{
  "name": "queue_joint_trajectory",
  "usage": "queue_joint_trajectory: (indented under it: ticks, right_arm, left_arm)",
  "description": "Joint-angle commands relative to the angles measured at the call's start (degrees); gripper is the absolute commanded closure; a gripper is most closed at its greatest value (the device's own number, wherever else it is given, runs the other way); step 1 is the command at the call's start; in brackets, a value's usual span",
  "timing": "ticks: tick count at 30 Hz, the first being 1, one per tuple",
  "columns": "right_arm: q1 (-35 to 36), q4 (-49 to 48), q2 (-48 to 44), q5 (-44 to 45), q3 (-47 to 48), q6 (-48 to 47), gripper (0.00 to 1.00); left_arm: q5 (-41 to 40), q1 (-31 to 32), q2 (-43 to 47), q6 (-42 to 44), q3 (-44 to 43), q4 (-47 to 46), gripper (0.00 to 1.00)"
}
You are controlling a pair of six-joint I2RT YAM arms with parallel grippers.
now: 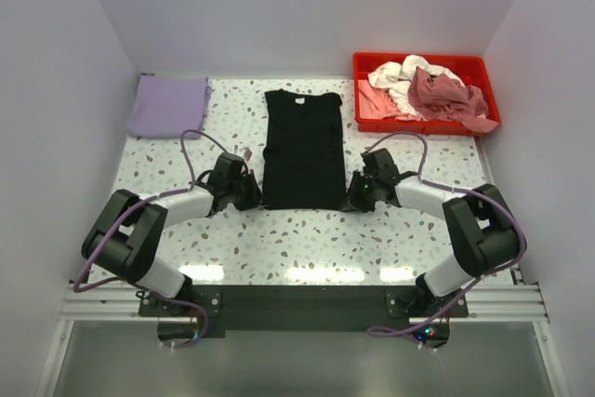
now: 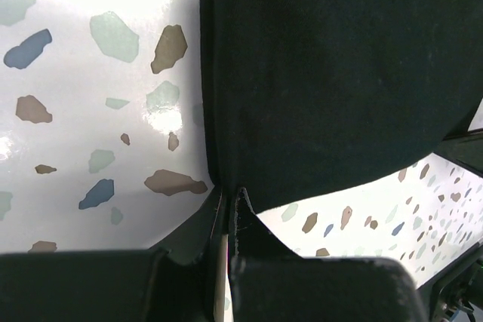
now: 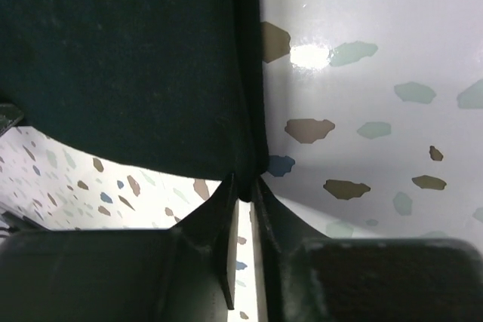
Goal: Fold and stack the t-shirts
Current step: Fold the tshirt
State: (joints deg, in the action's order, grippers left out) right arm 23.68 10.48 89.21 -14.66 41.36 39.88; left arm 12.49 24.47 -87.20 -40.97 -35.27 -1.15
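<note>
A large black t-shirt (image 1: 304, 148) lies flat in a long narrow strip in the middle of the speckled table, collar away from me. My left gripper (image 1: 249, 194) is at its near left corner, and the left wrist view shows the gripper (image 2: 229, 190) shut on the hem of the black cloth (image 2: 332, 73). At the near right corner sits my right gripper (image 1: 353, 197). In the right wrist view that gripper (image 3: 247, 182) pinches the corner of the black cloth (image 3: 128, 58). A folded lavender t-shirt (image 1: 169, 106) lies at the back left.
A red plastic tray (image 1: 372, 123) at the back right holds a crumpled heap of t-shirts: pale pink (image 1: 376, 97), white (image 1: 409, 74) and dusty-rose (image 1: 444, 95). White walls close in the table on the left, back and right.
</note>
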Motion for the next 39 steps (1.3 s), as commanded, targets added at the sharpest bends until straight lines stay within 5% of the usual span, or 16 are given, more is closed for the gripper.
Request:
queue_joint_trajectory:
  ticks: [1,3,14,22,27,32,39]
  right_arm:
    - [0.0,-2.5,1.8,1.1,-0.8,-0.8,0.88]
    - [0.0,-2.3,1.9,0.9,-0.8,-1.4,1.0]
    - [2.0,3.8,-6.7,-5.6,-10.0,-3.8,1.0]
    - [13.6,11.3,-21.2,-3.7,-17.4,4.1,1.0]
    - [15.0,17.7,-35.6,-4.3,-23.5,11.2,1.0]
    - [15.4,20.9,-47.8,-5.7,-25.1,14.6,1.0]
    - [15.4,26.4,-43.6,0.6,-12.8,6.2,1.0]
  left_arm:
    - [-2.2,0.1,0.6,0.2,0.1,1.1,1.0]
    - [-2.6,0.1,0.5,0.2,0.0,1.1,1.0]
    - [-4.7,4.3,9.4,-4.5,9.3,8.9,1.0]
    - [-7.8,13.8,28.0,-16.9,18.0,19.4,1.0]
    - [-8.6,18.1,43.0,-25.5,22.3,29.4,1.0]
    - [-7.7,20.1,48.3,-28.2,21.1,33.0,1.0]
    - [-14.2,20.9,46.0,-24.2,10.3,33.9,1.0]
